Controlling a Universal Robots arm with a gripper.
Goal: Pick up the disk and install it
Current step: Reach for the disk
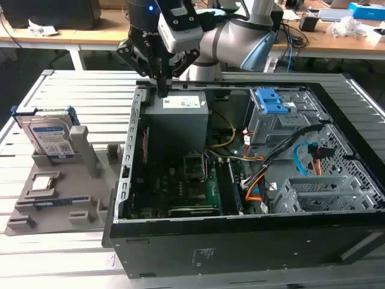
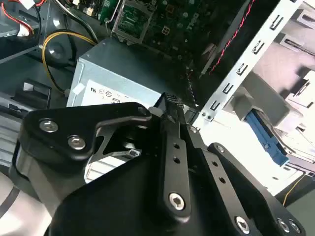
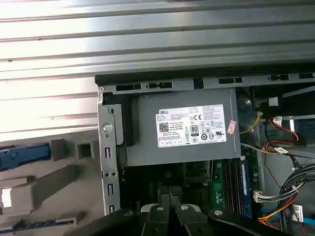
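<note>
The disk (image 1: pixel 51 137) stands on edge in a grey holder (image 1: pixel 90 159) at the exterior view's left, its white label with a blue band facing out and blue rails around it. One blue rail of the disk (image 3: pixel 22 151) shows in the first wrist view, and a blue edge (image 2: pixel 268 140) in the second wrist view looks like the same disk. My gripper (image 1: pixel 162 89) hangs over the back corner of the open computer case, above the grey power supply (image 1: pixel 177 114). It is well to the right of the disk, and its thin fingers (image 2: pixel 172 110) are shut with nothing between them.
The open computer case (image 1: pixel 240 241) lies on a slatted metal table (image 1: pixel 72 90). Inside are a green motherboard (image 1: pixel 180 186), bundled cables (image 1: pixel 283 162) and a grey drive cage with a light-blue latch (image 1: pixel 274 105). A small square chip (image 1: pixel 42 183) lies on the grey holder.
</note>
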